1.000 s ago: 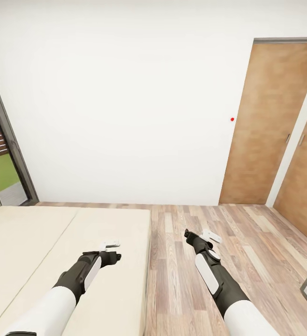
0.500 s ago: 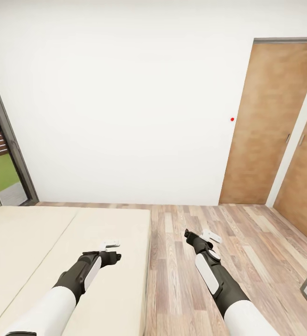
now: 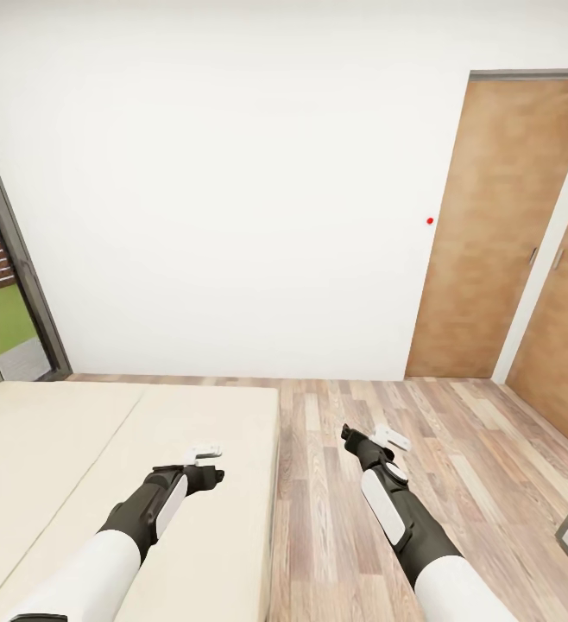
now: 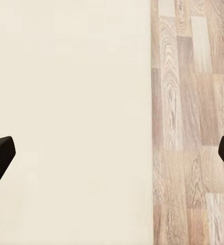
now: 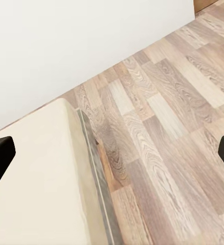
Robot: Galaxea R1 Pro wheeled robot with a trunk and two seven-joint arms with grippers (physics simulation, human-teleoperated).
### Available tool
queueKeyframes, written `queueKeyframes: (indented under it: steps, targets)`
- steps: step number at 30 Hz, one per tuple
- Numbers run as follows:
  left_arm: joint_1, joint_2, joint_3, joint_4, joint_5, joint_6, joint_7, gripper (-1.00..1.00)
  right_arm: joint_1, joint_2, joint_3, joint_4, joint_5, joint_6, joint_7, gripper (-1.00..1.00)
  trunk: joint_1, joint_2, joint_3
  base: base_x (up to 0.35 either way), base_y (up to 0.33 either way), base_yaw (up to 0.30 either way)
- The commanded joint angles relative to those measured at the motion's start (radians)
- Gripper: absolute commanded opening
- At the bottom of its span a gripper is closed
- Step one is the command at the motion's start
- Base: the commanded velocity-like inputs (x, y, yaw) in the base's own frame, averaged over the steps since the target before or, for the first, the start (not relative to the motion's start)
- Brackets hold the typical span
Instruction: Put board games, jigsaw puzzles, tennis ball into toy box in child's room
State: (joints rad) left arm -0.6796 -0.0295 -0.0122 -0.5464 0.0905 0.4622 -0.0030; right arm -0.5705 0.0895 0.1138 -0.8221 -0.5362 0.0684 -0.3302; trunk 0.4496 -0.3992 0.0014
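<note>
Running lengthwise toward wall (image 3: 232,173), bare beige bed (image 3: 77,449)

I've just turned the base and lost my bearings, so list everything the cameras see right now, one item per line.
bed: one, plain beige mattress, low at the left of the head view; no toys on the part that shows.
floor: one, light wood planks, right of the bed.
wall: one, white, straight ahead.
doors: two, brown wood, at the right, one ahead and one on the side wall.
window frame: one, dark grey, at the far left, green outside.
red dot: one, small, on the wall beside the door.
left gripper: one, white and black, open, over the bed.
right gripper: one, white and black, open, over the floor.
</note>
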Motion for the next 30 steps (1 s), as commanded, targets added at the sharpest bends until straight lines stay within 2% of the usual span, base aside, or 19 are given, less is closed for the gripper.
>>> queueKeyframes:
  steps: [1, 30]
  targets:
    - [0.000, 0.000, -0.001, -0.001, 0.009, 0.005, 0.001, 1.00, 0.000, 0.000, 0.002, -0.002, -0.005, 0.004, -0.007, 1.00, 0.000, -0.001, 0.000, 0.000, 0.062, 0.000]
    - [0.000, 0.000, -0.001, -0.001, 0.009, 0.006, 0.001, 1.00, 0.000, 0.000, 0.003, -0.002, -0.006, 0.004, -0.007, 1.00, 0.000, -0.001, 0.000, 0.000, 0.107, 0.000]
